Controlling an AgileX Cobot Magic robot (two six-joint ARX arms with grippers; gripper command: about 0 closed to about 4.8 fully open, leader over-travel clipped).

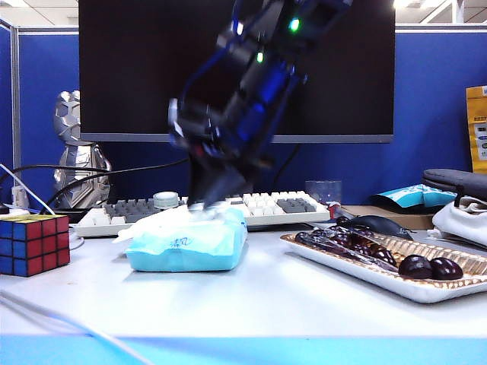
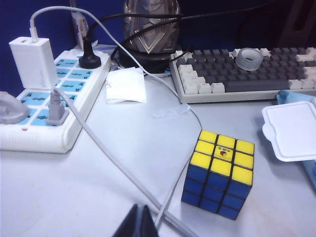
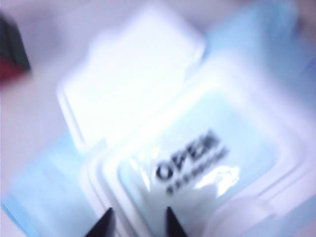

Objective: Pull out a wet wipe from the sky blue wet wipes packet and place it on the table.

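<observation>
The sky blue wet wipes packet point(image 1: 186, 245) lies on the white table point(image 1: 266, 304) in front of the keyboard. Its white lid point(image 1: 152, 223) is flipped open to the left. My right gripper point(image 1: 209, 204) reaches across and points down onto the packet's top. In the blurred right wrist view its gripper point(image 3: 138, 222) is open, the tips hovering at the rim of the opening, where a seal reading OPEN point(image 3: 192, 155) shows beside the raised lid point(image 3: 133, 74). No wet wipe shows. My left gripper point(image 2: 139, 223) is shut and empty over bare table, left of the packet's lid point(image 2: 291, 131).
A Rubik's cube point(image 1: 34, 243) stands left of the packet. A keyboard point(image 1: 266, 205) runs behind it. A tray of dark fruit point(image 1: 396, 262) lies to the right, with a mouse point(image 1: 377, 224) behind. A power strip point(image 2: 49, 98) and white cables point(image 2: 113, 158) cross the left side.
</observation>
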